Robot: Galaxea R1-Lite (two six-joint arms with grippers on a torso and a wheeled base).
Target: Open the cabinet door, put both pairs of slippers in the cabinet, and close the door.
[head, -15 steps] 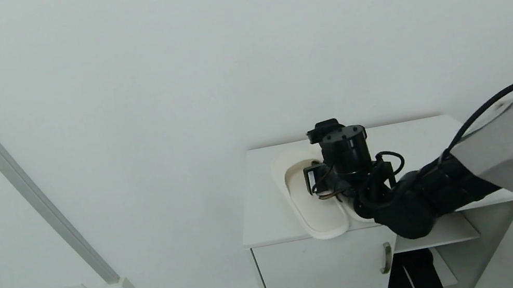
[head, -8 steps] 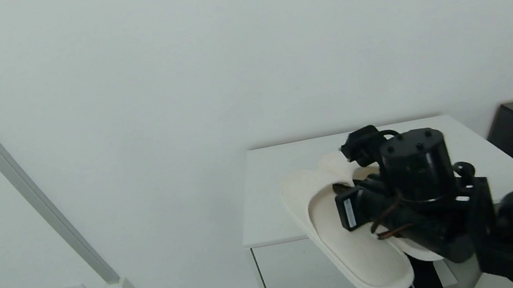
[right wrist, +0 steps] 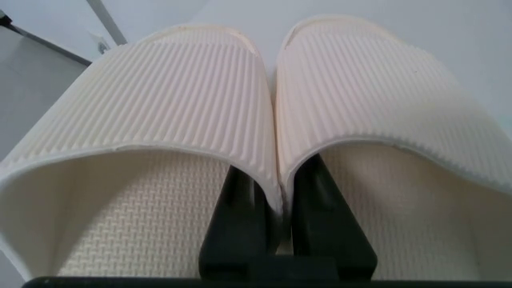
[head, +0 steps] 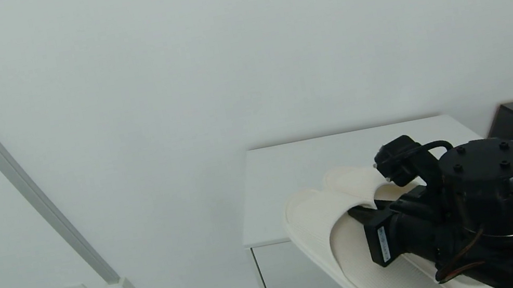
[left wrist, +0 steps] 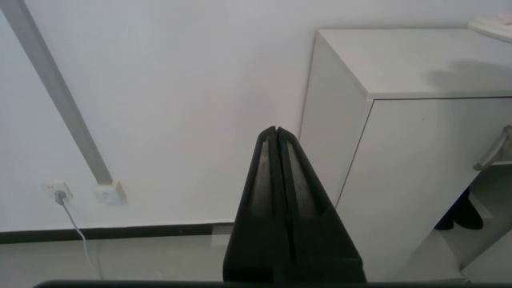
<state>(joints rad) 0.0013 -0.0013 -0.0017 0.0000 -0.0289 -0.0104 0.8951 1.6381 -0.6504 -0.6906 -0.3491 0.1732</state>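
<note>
The right hand (right wrist: 278, 192) pinches both cream ribbed foam slippers (head: 319, 214) together, up in the air by the white cabinet (head: 293, 174). The left hand (left wrist: 277, 152) is pressed together.

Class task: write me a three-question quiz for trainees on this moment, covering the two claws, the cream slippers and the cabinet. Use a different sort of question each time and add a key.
1. True or false: the left claw is shut and holds nothing.
2. Pick one: the right claw is clamped on A) one slipper, B) both cream slippers, pinched together by their inner sides, C) nothing.
3. Fill the gap: the cabinet has a flat top coloured ____.

Key: 1 true; 2 B; 3 white.
</note>
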